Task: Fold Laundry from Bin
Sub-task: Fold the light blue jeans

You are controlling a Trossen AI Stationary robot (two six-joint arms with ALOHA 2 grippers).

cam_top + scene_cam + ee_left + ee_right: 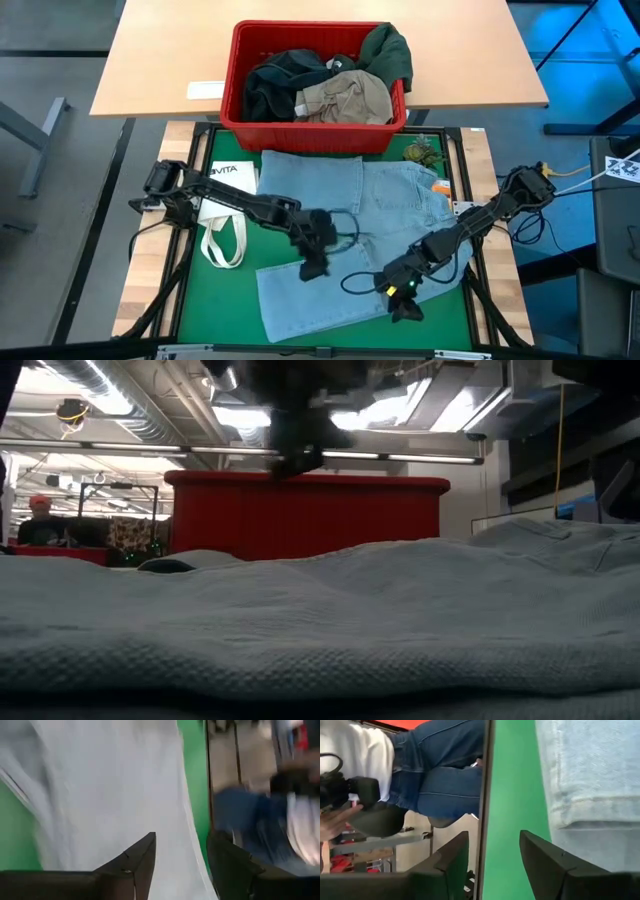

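Light blue jeans (390, 210) lie spread on the green mat (215, 290), waist toward the right. The bin holds dark green, black and khaki garments (335, 95). My left gripper (315, 262) stands open over the jeans' near left part; in its wrist view the cloth (110, 790) fills the space beyond its spread fingers (182, 865). My right gripper (405, 305) stands open at the jeans' near right edge. Its fingers (495, 865) stand over bare mat, and a stitched hem of the jeans (590, 815) lies beside them. In the low view the jeans (320, 620) fill the foreground.
A white tote bag (225, 225) lies on the mat's left side, beside the left arm. A small green object (420, 152) sits by the bin's right corner. A person in dark jeans (440, 775) sits past the table's edge. A wooden table (160, 60) carries the bin.
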